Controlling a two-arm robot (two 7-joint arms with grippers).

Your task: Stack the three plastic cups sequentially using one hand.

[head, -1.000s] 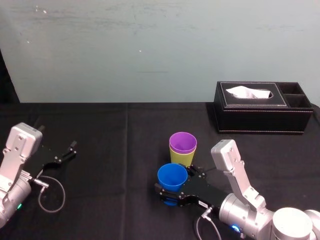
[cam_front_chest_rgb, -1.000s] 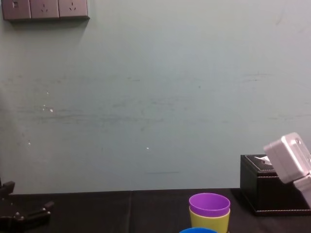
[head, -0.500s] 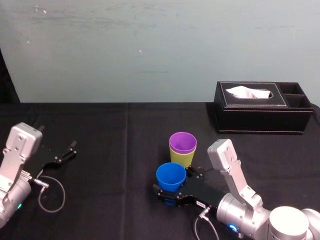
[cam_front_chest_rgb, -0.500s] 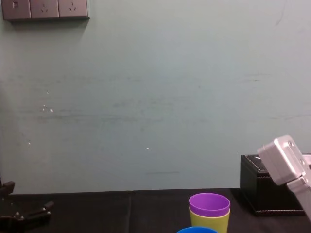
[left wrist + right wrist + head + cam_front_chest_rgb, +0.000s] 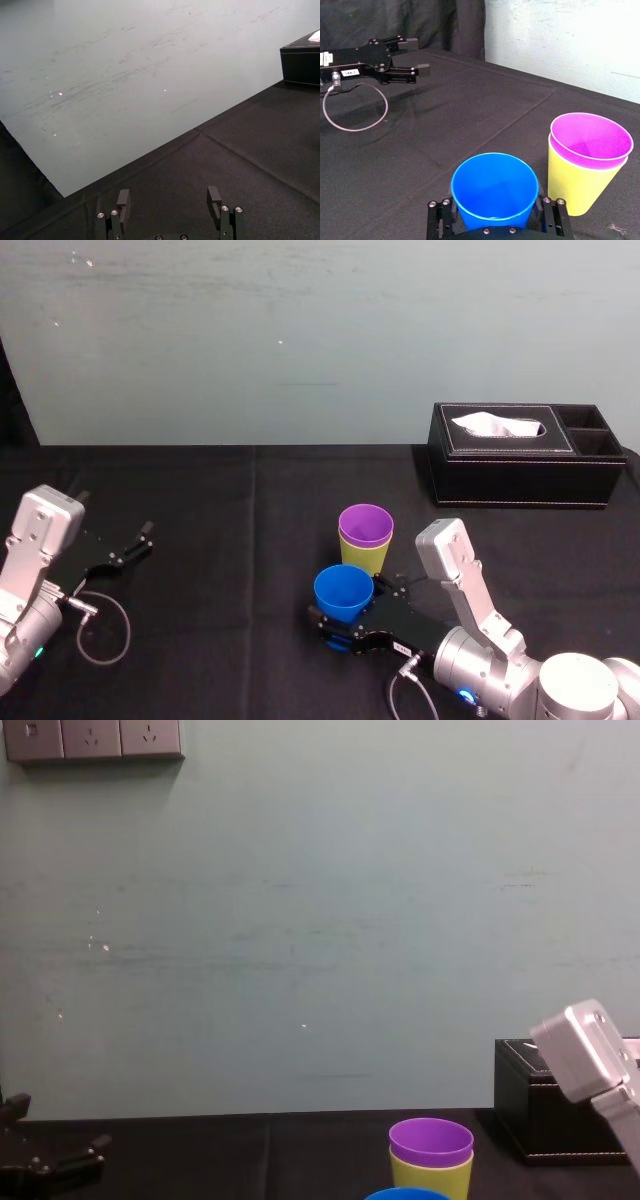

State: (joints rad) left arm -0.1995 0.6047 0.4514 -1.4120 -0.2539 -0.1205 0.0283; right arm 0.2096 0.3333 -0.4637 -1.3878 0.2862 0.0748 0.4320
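Observation:
The blue cup (image 5: 344, 592) stands upright on the black table, just left of and nearer than the other two. My right gripper (image 5: 350, 608) reaches in from the lower right, its black fingers (image 5: 549, 212) pressed against both sides of the blue cup (image 5: 495, 190). The purple cup (image 5: 365, 524) sits nested in the yellow-green cup (image 5: 365, 555); in the right wrist view the purple cup (image 5: 590, 135) rides inside the yellow-green one (image 5: 575, 185). My left gripper (image 5: 135, 545) rests open at the far left, holding nothing.
A black leather tissue box (image 5: 525, 455) stands at the back right near the wall. A grey cable loop (image 5: 100, 630) lies beside the left arm. The black tablecloth (image 5: 230, 530) stretches bare between the two arms.
The right gripper's fingers have drawn in against the blue cup. The gripper lowered very slightly. The left arm has not moved.

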